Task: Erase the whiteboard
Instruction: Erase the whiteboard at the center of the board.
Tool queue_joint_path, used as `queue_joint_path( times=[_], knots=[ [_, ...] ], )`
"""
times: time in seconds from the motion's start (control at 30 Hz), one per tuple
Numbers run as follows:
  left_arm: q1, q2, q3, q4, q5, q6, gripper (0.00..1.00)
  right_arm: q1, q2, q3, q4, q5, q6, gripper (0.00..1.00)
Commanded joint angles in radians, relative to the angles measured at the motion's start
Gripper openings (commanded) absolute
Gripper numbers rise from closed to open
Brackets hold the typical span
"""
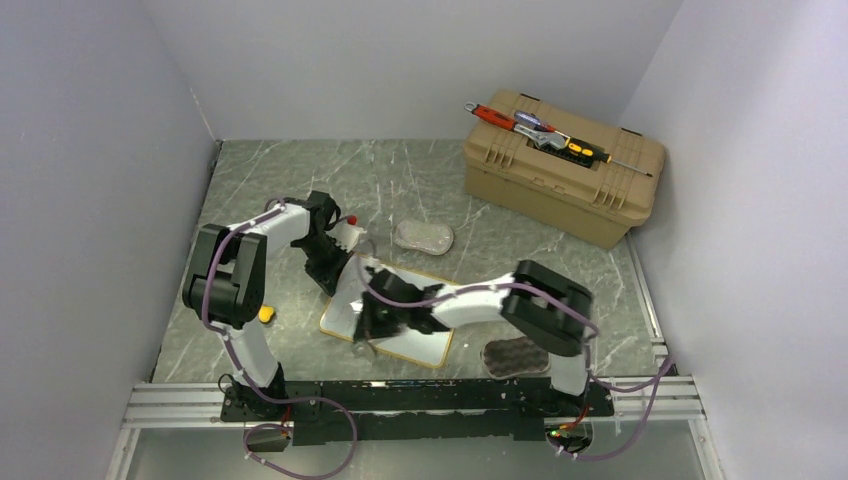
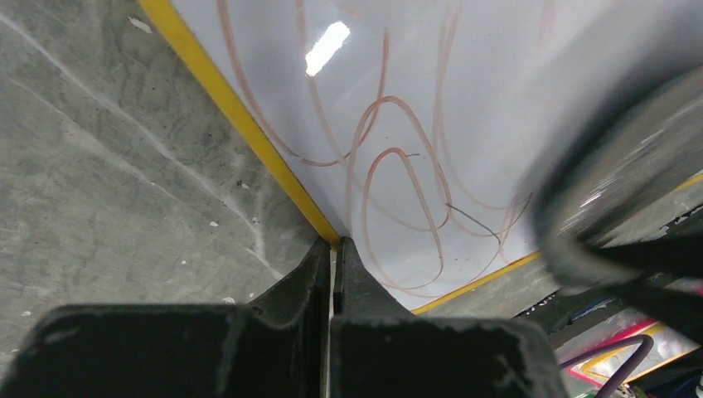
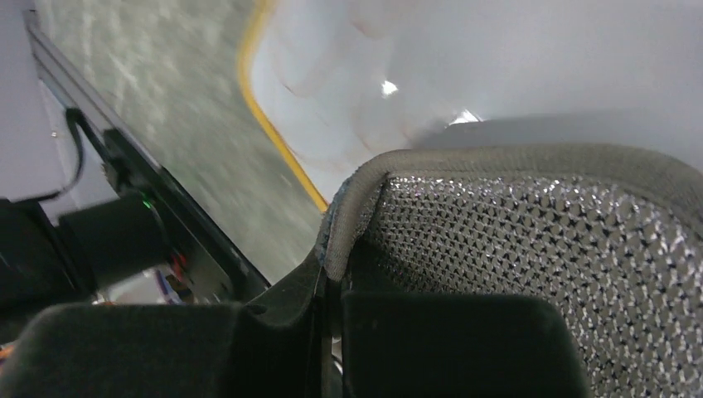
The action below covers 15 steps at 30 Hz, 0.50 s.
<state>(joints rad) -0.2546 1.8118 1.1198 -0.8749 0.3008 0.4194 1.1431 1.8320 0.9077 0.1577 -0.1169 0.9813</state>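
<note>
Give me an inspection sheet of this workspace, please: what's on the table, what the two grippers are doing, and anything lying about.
Surface: grey marbled table.
Job's things: whiteboard lies flat, with reddish scribbles on it; a dark mesh pad is held over it.
Clutter: second mesh pad, pale pad and small yellow item on the table; tan toolbox at far right, hand tools on its lid.
Grippers: left gripper shut, tips at the board's yellow frame; right gripper shut on the dark mesh pad.
Cables: purple cables run along both arms and loop by the bases.
Surroundings: white walls on three sides.
</note>
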Motion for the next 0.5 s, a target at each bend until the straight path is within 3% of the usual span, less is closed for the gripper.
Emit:
queue_joint_path(
  times=[0.0, 0.1, 0.23, 0.33, 0.47],
  knots=[
    [-0.02, 0.103, -0.048, 0.104, 0.018, 0.015, 0.03, 0.024, 0.234, 0.218, -0.189, -0.004, -0.084, 0.0],
    [-0.02, 0.097, -0.05, 0.102, 0.016, 0.023, 0.03, 0.017, 0.239, 0.216, -0.176, 0.007, -0.043, 0.0],
    [-0.019, 0.089, -0.059, 0.103, 0.009, 0.034, 0.03, -0.026, 0.052, -0.108, -0.09, 0.035, 0.028, 0.0],
    [-0.018, 0.082, -0.065, 0.107, 0.004, 0.043, 0.03, -0.029, -0.1, -0.289, -0.129, 0.092, 0.056, 0.0],
    [-0.018, 0.078, -0.066, 0.103, 0.013, 0.047, 0.03, -0.034, -0.131, -0.361, -0.102, 0.085, 0.069, 0.0]
  ],
)
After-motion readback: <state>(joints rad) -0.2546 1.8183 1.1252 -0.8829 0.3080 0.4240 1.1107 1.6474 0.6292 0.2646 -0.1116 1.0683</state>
